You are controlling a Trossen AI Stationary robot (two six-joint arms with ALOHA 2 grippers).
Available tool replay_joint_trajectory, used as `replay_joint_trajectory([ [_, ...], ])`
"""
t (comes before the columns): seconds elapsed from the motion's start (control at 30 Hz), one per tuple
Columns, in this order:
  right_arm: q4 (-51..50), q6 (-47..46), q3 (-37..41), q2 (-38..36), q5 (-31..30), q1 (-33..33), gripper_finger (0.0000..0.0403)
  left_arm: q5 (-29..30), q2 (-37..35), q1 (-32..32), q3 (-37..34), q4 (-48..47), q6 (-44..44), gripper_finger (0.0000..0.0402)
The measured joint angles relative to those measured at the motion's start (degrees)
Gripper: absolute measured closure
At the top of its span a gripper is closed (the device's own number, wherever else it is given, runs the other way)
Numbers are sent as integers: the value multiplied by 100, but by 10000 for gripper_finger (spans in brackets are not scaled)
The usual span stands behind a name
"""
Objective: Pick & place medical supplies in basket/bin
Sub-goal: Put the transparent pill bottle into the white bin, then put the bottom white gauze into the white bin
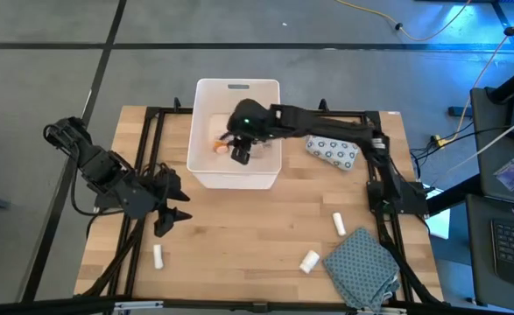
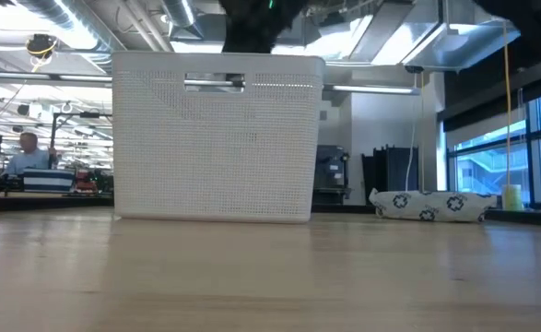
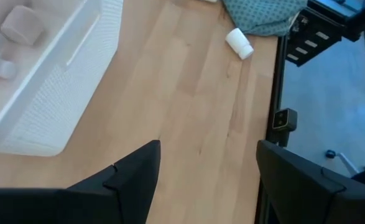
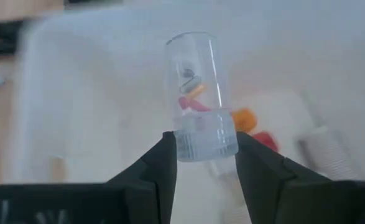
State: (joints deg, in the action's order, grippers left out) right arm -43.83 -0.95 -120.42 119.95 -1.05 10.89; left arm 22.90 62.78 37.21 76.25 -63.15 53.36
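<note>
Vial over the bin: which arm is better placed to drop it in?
Right. Its gripper holds the vial directly above the bin; the left gripper waits open over the table.

Overhead looks down; low looks level; both share bin [image 1: 236, 179].

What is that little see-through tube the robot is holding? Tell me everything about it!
The clear vial looks like see-through plastic, with a ribbed cap end. Inside are small orange, red and grey bits. The right gripper pinches it at the cap, its body pointing away from the fingers, above the inside of the white bin.
</note>
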Motion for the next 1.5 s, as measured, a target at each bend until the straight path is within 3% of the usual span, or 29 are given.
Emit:
replay_joint_trajectory([
  [0.2,-20,125,-2,840,522,175,265,-51,-2,8,0,-14,9,145],
  [0.47,-22,278,-2,1676,578,160,264,-64,-2,9,0,-17,2,146],
  [0.93,1,138,-4,1865,573,159,262,-71,-2,8,0,53,61,144],
  [1.07,-3,125,-4,1865,571,160,235,-69,-1,8,2,167,96,146],
  [1.33,-69,105,-43,1866,571,156,141,-59,-2,8,4,207,140,146],
  [1.5,-889,120,-793,1874,571,156,114,-306,32,10,4,207,97,144],
])
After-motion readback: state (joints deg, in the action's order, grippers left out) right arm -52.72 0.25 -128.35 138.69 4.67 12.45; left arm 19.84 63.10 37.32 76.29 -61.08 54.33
